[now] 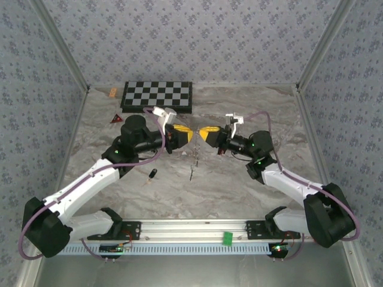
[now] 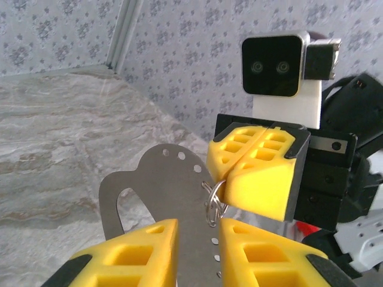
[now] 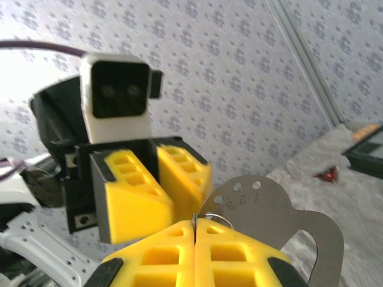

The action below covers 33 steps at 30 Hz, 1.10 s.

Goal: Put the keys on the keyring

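Right tool [image 3: 194, 230]: shut tight, its two yellow fingers pressed together with no gap. It grips the keyring [image 2: 213, 202] in the seam at its tips, and a small loop of wire sticks out.
Left tool [image 2: 198, 227]: its fingers stand a little apart, holding nothing; a flat metal plate [image 2: 161, 179] is seen beyond the gap between them.
Tools to each other: tip to tip above the middle of the bench [image 1: 239, 179], very close together, with the keyring and the plate between them.
Keyring: a thin pale wire loop held off the bench. It lies just beyond the left tool's fingertips and against the edge of the plate that faces the right tool. Whether it passes through one of the plate's holes cannot be told.
Metal plate: grey and flat, with rows of small holes and a rounded cut-out. It hangs at the right tool's tips, by the keyring. The right wrist view shows small numerals beside three of the holes.
Key [image 1: 154, 174]: black-headed, lying loose on the bench on the near side of the left arm, well apart from the keyring.
Thin piece [image 1: 192, 171]: a dark and silvery sliver below the meeting tools in the top view. It may be another key, but it is too small to be sure.
Farther out: a red triangle [image 1: 115, 119] lies on the bench beyond the left arm. A checkered board [image 1: 157, 95] stands at the far edge.
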Available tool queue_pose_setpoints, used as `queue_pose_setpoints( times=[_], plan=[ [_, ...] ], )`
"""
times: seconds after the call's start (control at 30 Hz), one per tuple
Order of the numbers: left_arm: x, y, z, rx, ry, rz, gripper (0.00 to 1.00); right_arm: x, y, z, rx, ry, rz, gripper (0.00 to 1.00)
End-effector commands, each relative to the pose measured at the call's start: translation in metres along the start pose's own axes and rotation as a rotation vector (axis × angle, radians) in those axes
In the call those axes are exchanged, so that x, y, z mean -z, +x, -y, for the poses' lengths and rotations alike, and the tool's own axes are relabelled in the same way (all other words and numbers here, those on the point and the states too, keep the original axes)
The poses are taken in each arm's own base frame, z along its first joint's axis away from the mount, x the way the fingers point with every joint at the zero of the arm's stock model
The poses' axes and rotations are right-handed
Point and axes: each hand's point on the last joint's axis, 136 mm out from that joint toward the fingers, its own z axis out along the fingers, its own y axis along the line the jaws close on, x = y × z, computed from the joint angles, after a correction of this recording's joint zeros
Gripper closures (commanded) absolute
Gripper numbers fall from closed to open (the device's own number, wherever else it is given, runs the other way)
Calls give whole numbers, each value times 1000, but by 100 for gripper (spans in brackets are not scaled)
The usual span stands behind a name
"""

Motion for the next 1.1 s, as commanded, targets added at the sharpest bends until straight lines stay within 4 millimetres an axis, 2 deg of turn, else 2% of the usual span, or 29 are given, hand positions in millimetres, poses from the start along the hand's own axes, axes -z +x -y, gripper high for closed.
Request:
queue_pose_setpoints(
  times=[0.0,0.3,0.67,1.07],
  plan=[
    [4,-22,19,4,86,80,75,0,-25,-19,12,-88,96,100],
    [11,-28,29,32,130,126,75,-5,-32,-18,-57,-129,129,100],
    [3,-28,24,46,134,122,76,-8,-30,-24,-56,-147,123,100],
    [-1,-21,20,52,134,106,78,-8,-29,-19,-63,-133,126,100]
  ],
)
